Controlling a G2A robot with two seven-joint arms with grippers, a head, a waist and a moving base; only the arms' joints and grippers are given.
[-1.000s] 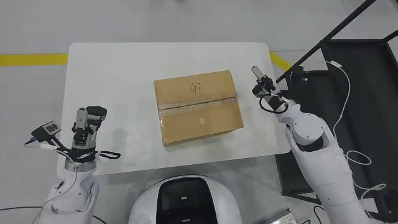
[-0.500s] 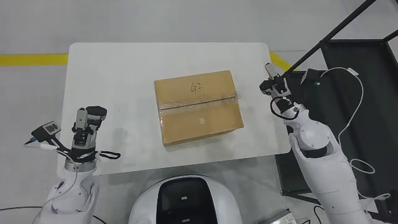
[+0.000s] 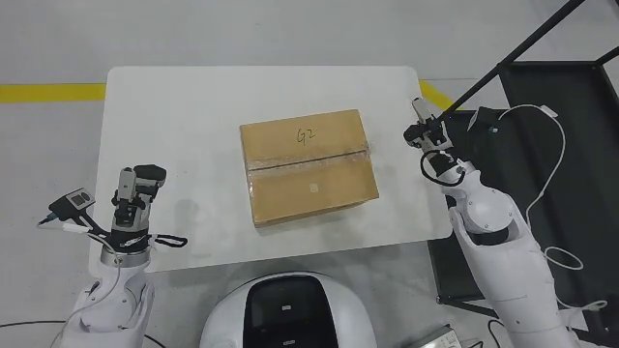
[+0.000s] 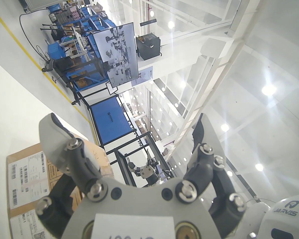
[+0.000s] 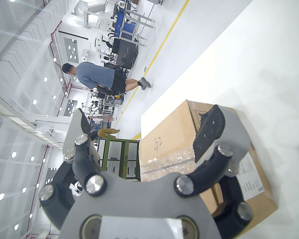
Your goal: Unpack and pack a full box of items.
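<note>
Top view: the box (image 3: 308, 167) sits mid-bench (image 3: 174, 106), left claw (image 3: 138, 180) spread at the near-left corner, right claw (image 3: 420, 116) spread at the right edge.

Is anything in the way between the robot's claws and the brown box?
No, nothing visible. Only white tabletop lies between the taped brown cardboard box and the open left gripper and open right gripper.

1. The round white ceiling lamps (image 4: 268, 90) give bright, even light.
2. The lamps flare into streaks in the left wrist view.
3. The taped brown cardboard box (image 3: 308, 167) casts a faint shadow on the white table (image 3: 193, 106).
4. Both wrist views bend straight lines.
</note>
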